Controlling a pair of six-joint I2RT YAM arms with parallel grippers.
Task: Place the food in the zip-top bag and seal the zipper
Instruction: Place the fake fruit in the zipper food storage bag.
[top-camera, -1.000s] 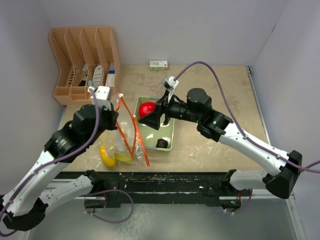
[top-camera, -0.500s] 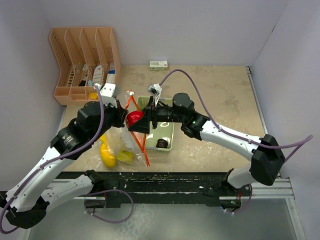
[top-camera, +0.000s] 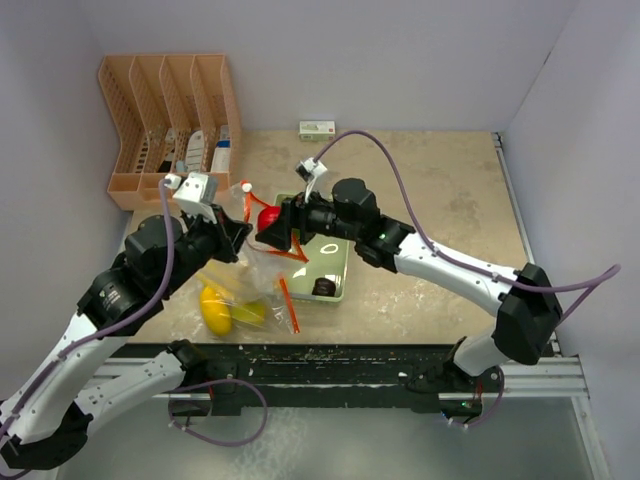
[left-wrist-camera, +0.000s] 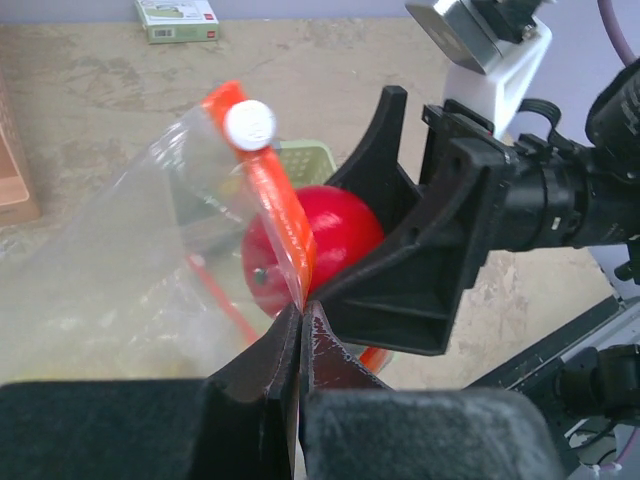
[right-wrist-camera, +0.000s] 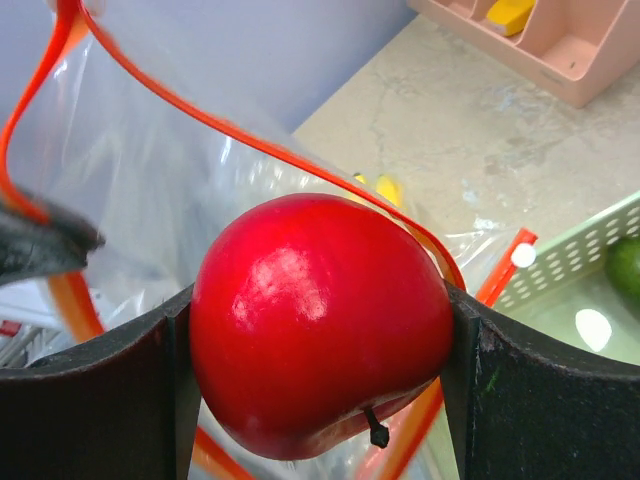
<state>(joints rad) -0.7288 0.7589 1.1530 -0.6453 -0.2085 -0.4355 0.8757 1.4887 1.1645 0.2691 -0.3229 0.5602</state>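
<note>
clamping the red apple (right-wrist-camera: 320, 330) in the jaws of the right gripper (top-camera: 272, 228) at the open mouth of the zip-top bag (left-wrist-camera: 130, 260); pinching the zipper (left-wrist-camera: 280, 220) tight in the jaws of the left gripper (left-wrist-camera: 300, 315).

The red apple (top-camera: 268, 217) is partly covered by the right fingers (top-camera: 282, 240). The zip-top bag (top-camera: 255, 275) is partly masked by the left arm (top-camera: 160, 250). The dark item (top-camera: 323, 287) in the tray (top-camera: 347, 270), possibly fruit, cannot be resolved.
</note>
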